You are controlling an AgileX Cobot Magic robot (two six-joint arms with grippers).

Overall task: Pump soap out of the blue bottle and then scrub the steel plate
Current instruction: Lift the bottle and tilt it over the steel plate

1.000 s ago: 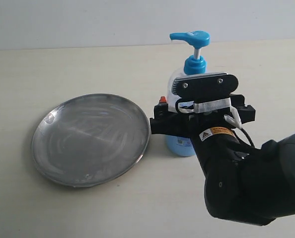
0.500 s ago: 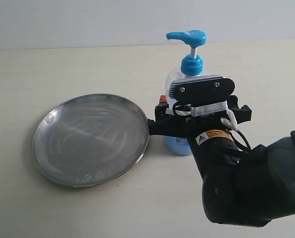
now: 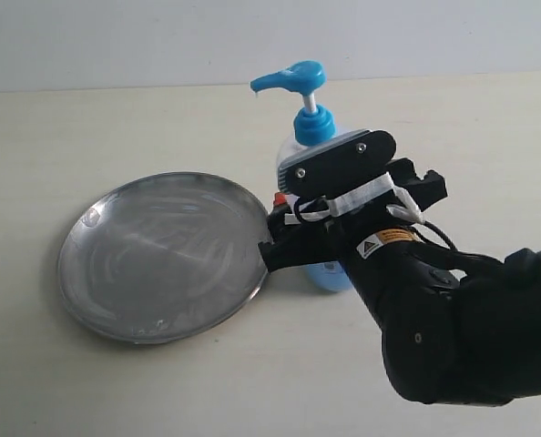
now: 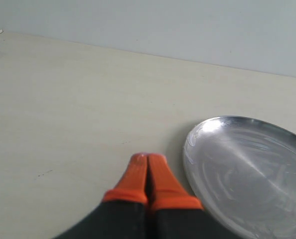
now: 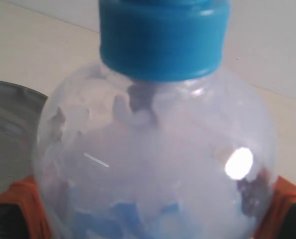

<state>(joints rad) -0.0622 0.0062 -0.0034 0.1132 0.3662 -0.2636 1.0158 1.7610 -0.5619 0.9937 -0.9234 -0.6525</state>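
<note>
Exterior view: the right gripper, clamping the tall clear blue-pump bottle, is apparently tipping it toward the round steel plate for pumping, while in the left wrist view the left gripper fingers are pressing together.

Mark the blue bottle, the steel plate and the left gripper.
blue bottle [image 3: 313,125]: exterior view, blue collar under the pump head.
steel plate [image 3: 166,259]: exterior view, bare middle of its surface.
left gripper [image 4: 147,160]: left wrist view, between its closed orange fingertips.
</note>
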